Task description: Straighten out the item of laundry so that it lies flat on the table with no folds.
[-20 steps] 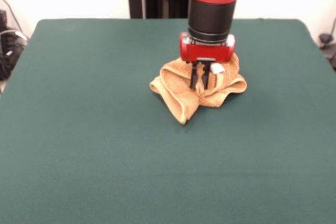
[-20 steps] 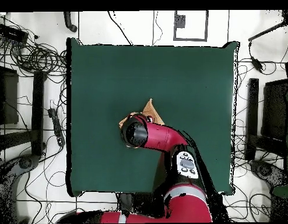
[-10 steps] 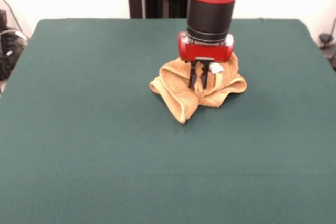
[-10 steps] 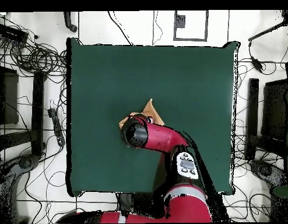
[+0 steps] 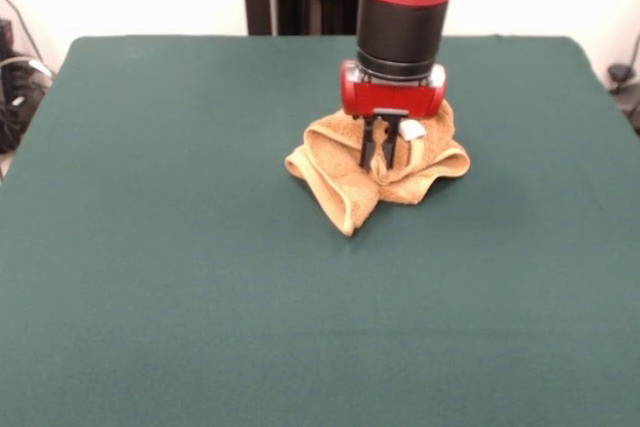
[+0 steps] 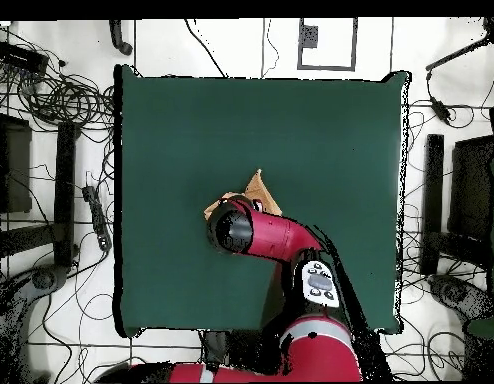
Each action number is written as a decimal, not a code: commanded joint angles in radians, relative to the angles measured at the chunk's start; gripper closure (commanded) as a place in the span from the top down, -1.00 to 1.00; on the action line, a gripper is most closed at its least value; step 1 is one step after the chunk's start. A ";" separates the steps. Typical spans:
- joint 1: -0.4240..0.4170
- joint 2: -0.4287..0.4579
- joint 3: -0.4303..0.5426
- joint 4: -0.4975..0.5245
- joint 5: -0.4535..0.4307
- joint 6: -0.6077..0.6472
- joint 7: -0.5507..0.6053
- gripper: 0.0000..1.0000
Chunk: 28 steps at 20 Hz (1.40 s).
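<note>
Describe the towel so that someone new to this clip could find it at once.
Start from the green table and follow the red and black arm down to its claw. Directly beneath sits the towel, a crumpled golden-orange terry heap with a small white tag near its top. It is the only thing lying on the table, bunched in folds with one corner poking toward the front.

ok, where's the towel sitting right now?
Front view: the towel lies crumpled right of centre in the table's far half, directly under the gripper; overhead, the arm hides most of it.

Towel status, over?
Gripper fingers pinched shut on crumpled golden-orange terry-cloth towel. Towel bunched, folded, not flat on dark green felt table. Nothing in the way.
</note>
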 commanded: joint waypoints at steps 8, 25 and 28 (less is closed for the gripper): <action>0.045 0.059 0.015 0.056 0.023 -0.017 0.220 -1.00; 0.043 0.056 0.018 0.060 0.025 -0.012 0.220 -1.00; 0.048 0.058 0.013 0.057 0.028 -0.011 0.224 -1.00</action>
